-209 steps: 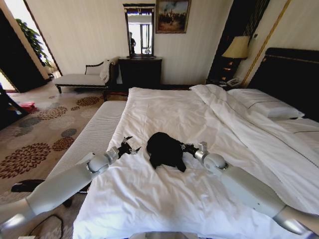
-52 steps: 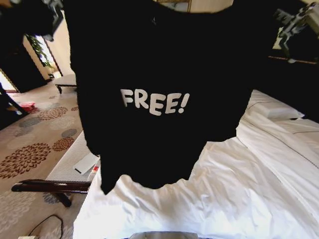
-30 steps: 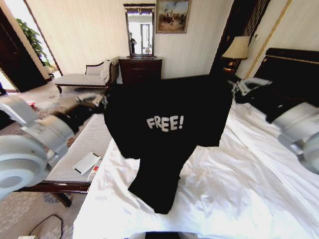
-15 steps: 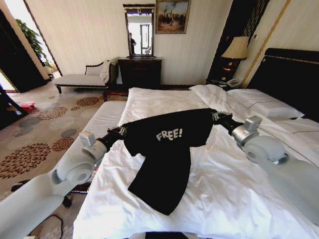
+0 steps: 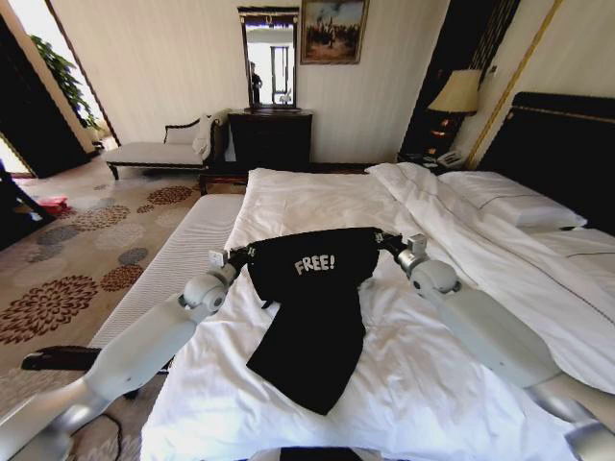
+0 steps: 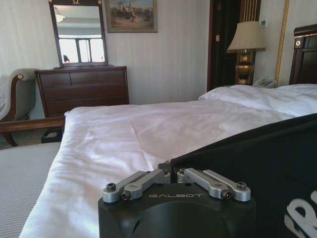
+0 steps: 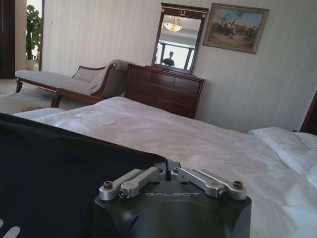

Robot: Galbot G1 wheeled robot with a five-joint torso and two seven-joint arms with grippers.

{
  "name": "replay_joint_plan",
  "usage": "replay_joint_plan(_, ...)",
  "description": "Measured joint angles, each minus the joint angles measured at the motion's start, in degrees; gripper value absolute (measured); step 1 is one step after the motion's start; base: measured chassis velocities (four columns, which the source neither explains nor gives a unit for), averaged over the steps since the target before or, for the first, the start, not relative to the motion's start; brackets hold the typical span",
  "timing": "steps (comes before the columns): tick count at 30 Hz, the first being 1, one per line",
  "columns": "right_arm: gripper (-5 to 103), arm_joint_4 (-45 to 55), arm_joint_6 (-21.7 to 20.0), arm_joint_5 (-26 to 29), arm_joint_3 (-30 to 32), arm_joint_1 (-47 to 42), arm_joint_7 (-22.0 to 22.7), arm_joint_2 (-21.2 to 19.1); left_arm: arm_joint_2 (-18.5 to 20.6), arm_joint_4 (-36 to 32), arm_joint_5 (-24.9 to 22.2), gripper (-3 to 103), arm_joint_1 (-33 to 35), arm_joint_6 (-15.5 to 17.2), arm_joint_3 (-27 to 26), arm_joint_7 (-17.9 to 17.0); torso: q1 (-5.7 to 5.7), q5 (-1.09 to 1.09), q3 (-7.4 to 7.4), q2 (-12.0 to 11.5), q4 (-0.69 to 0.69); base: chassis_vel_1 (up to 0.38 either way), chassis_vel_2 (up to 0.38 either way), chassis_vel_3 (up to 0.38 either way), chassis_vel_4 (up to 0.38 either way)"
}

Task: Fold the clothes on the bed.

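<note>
Head view: one black top [image 5: 312, 307] on bed [image 5: 317, 202], two end effectors, left [image 5: 242, 255] and right [image 5: 386, 243], each pinching top corner.

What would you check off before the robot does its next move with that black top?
1. Left pincer shut on the top: ok.
2. Right pincer shut on the other upper corner: ok.
3. Upper edge stretched between them: ok.
4. Lettering faces up: ok.
5. Lower part flat on the bed: not ok, it lies narrow and skewed towards the left arm's side.
6. Sleeves spread: cannot tell.
</note>
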Motion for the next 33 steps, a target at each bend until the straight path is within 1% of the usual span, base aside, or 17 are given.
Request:
replay_joint_plan(2, 0, -1.5, 0.4, -0.3, -1.0, 0.9, -0.3, 0.8, -1.2, 2.0, 0.5, 1, -1.4, -0.2, 0.7, 0.5, 0.00, 0.01, 0.00, 0.0, -0.01, 0.000, 0.000, 0.000, 0.000)
replay_joint_plan(4, 0, -6.7, 1.8, -1.5, -4.3, 4.3, -1.2, 3.2, -4.6, 8.9, 2.2, 1, -5.5, -1.2, 2.6, 2.3, 0.00, 0.00, 0.00, 0.0, 0.00, 0.000, 0.000, 0.000, 0.000)
replay_joint_plan(5, 0, -6.7, 1.8, -1.5, -4.3, 4.3, -1.2, 3.2, -4.6, 8.9, 2.2, 1, -5.5, -1.2, 2.6, 2.3, 0.00, 0.00, 0.00, 0.0, 0.00, 0.000, 0.000, 0.000, 0.000)
replay_joint_plan(7, 0, -9.9, 2.4, -1.9, -5.6, 6.3, -1.6, 4.6, -6.3, 13.1, 3.0, 1, -7.8, -1.7, 3.7, 3.2, 0.00, 0.01, -0.01, 0.0, 0.00, 0.000, 0.000, 0.000, 0.000)
replay_joint_plan(8, 0, -13.1, 2.8, -2.2, -6.8, 8.3, -1.8, 5.8, -7.7, 17.0, 3.3, 1, -9.8, -2.0, 4.7, 4.2, 0.00, 0.00, -0.01, 0.0, 0.01, 0.000, 0.000, 0.000, 0.000)
replay_joint_plan(9, 0, -13.1, 2.8, -2.2, -6.8, 8.3, -1.8, 5.8, -7.7, 17.0, 3.3, 1, -9.8, -2.0, 4.7, 4.2, 0.00, 0.00, -0.01, 0.0, 0.01, 0.000, 0.000, 0.000, 0.000)
replay_joint_plan(13, 0, -21.3, 3.6, -3.0, -9.2, 13.3, -2.5, 8.9, -11.4, 26.2, 5.1, 1, -14.3, -3.3, 7.0, 6.2, 0.00, 0.00, -0.01, 0.0, 0.03, 0.000, 0.000, 0.000, 0.000)
replay_joint_plan(14, 0, -21.3, 3.6, -3.0, -9.2, 13.3, -2.5, 8.9, -11.4, 26.2, 5.1, 1, -14.3, -3.3, 7.0, 6.2, 0.00, 0.00, -0.01, 0.0, 0.03, 0.000, 0.000, 0.000, 0.000)
replay_joint_plan(17, 0, -26.2, 4.0, -3.6, -10.5, 16.0, -2.8, 10.9, -14.4, 32.3, 6.1, 1, -16.9, -4.3, 7.8, 7.4, -0.01, 0.01, -0.01, 0.0, 0.01, 0.000, 0.000, 0.000, 0.000)
replay_joint_plan(18, 0, -26.2, 4.0, -3.6, -10.5, 16.0, -2.8, 10.9, -14.4, 32.3, 6.1, 1, -16.9, -4.3, 7.8, 7.4, -0.01, 0.01, -0.01, 0.0, 0.01, 0.000, 0.000, 0.000, 0.000)
replay_joint_plan(20, 0, -29.2, 4.4, -4.0, -11.3, 17.4, -3.0, 12.2, -16.7, 37.1, 7.1, 1, -18.6, -5.2, 8.4, 8.5, -0.01, 0.00, -0.01, 0.0, 0.01, 0.000, 0.000, 0.000, 0.000)
replay_joint_plan(22, 0, -34.2, 5.0, -4.8, -12.2, 18.8, -3.5, 14.2, -20.5, 43.7, 8.8, 1, -20.4, -6.9, 9.3, 9.8, 0.00, 0.01, -0.01, 0.0, 0.03, 0.000, 0.000, 0.000, 0.000)
replay_joint_plan(24, 0, -35.4, 5.2, -5.0, -12.4, 19.0, -3.6, 14.9, -21.7, 45.4, 9.4, 1, -20.8, -7.5, 9.3, 10.1, 0.00, 0.01, -0.01, 0.0, 0.01, 0.000, 0.000, 0.000, 0.000)
replay_joint_plan(28, 0, -40.7, 6.2, -5.9, -12.6, 19.9, -3.8, 19.2, -28.6, 55.9, 13.7, 1, -22.9, -10.7, 7.5, 11.3, -0.01, 0.02, -0.01, 0.0, -0.03, 0.000, 0.000, 0.000, 0.000)
replay_joint_plan(29, 0, -40.7, 6.2, -5.9, -12.6, 19.9, -3.8, 19.2, -28.6, 55.9, 13.7, 1, -22.9, -10.7, 7.5, 11.3, -0.01, 0.02, -0.01, 0.0, -0.03, 0.000, 0.000, 0.000, 0.000)
replay_joint_plan(31, 0, -42.9, 6.5, -6.8, -12.6, 20.4, -3.8, 21.3, -30.3, 58.7, 14.9, 1, -23.4, -11.2, 6.1, 11.5, 0.00, 0.02, -0.01, 0.0, 0.01, 0.000, 0.000, 0.000, 0.000)
replay_joint_plan(33, 0, -44.3, 6.7, -7.2, -12.4, 20.8, -3.7, 22.3, -30.7, 59.1, 15.6, 1, -23.3, -11.1, 5.7, 11.5, 0.00, 0.01, -0.01, 0.0, 0.04, 0.000, 0.000, 0.000, 0.000)
